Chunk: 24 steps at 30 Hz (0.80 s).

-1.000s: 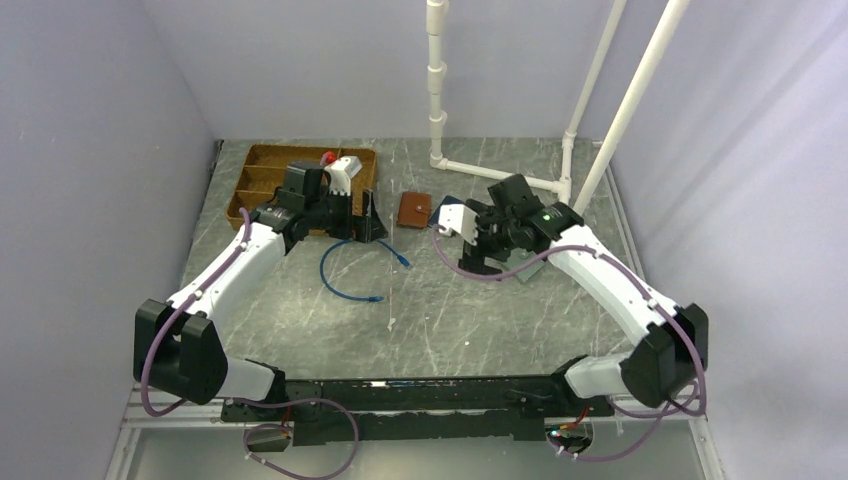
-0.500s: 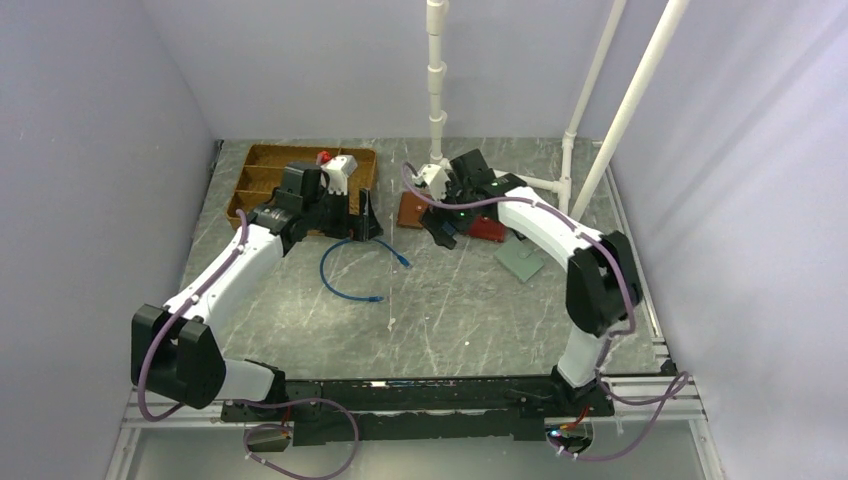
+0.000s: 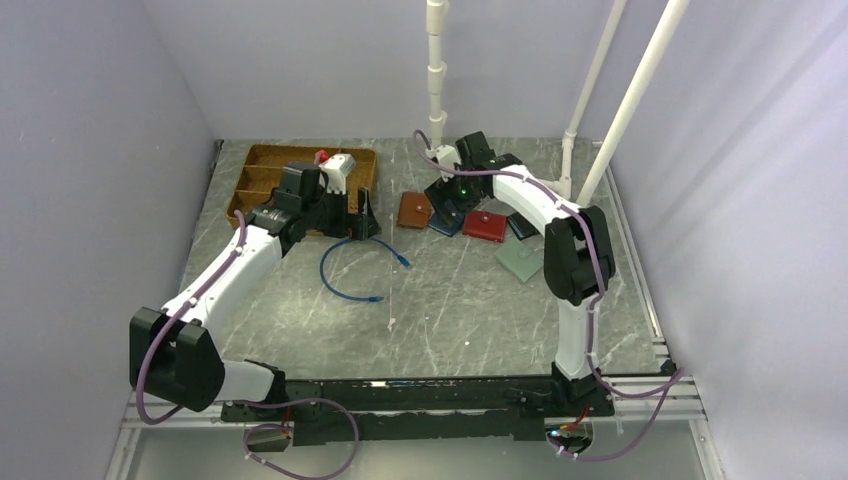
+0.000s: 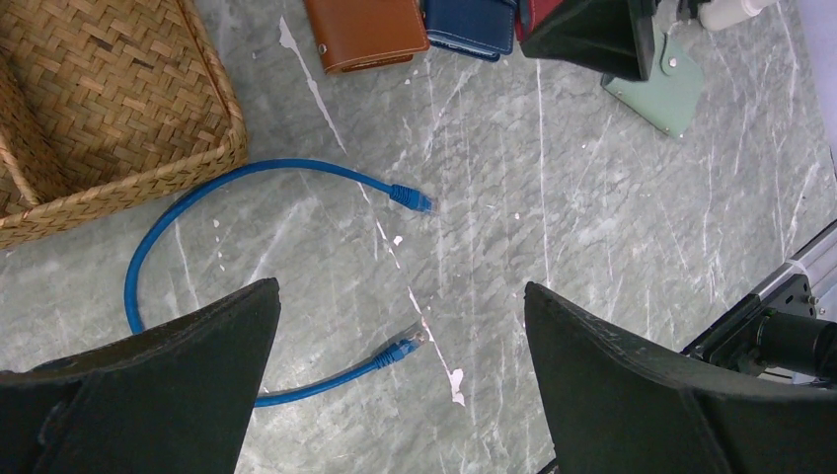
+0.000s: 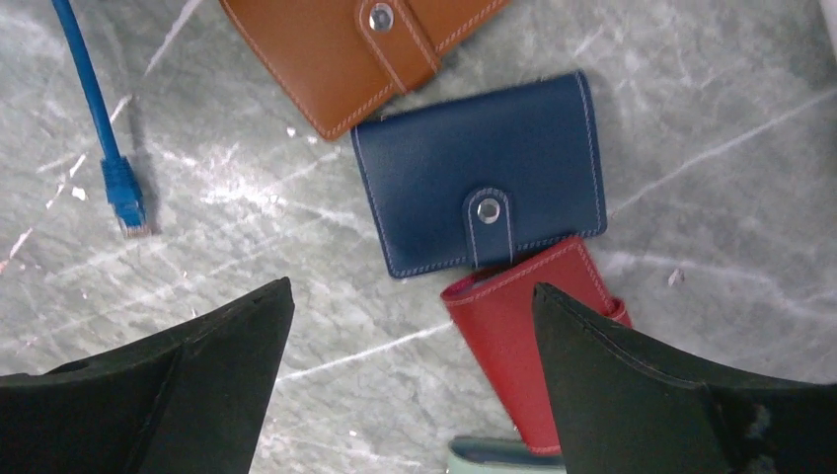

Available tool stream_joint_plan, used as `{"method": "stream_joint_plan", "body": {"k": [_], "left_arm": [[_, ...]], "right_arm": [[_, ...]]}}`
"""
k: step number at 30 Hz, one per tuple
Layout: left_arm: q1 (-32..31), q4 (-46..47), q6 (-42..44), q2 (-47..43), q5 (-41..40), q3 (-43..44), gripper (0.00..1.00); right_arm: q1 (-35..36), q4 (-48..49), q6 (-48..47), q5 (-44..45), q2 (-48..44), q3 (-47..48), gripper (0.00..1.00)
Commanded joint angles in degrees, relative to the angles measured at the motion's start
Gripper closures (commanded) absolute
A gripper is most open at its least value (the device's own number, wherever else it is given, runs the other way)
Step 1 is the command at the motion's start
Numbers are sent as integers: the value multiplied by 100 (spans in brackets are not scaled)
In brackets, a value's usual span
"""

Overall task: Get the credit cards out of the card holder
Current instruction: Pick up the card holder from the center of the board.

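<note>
1. Our right gripper (image 5: 412,288), fingers spread, hovers over the card holder (image 5: 481,178) at centre frame, snapped shut; credit cards hidden.
2. A finger half hides the red wallet (image 5: 523,336).
3. Our left gripper (image 4: 400,286) gapes, empty.

Navy card holder (image 5: 464,158), tan wallet (image 5: 326,54), red wallet (image 5: 523,336), blue cable (image 5: 85,94), grey white-veined table (image 4: 612,247).
</note>
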Motion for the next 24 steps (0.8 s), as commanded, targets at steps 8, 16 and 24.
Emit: {"method": "stream_joint_plan", "body": {"k": [8,16,24], "left_arm": [[4,-17,69,-111,-2,149,1],[22,-47,100,-15,169,190,7],[57,-30,98,4,269,190,9]], "right_arm": [[-477,-773,-17,-567,1244,1734,6],[-535,-805,477,-770,1920,2388,9],[-612,-660,812,-943,2235,2529,15]]}}
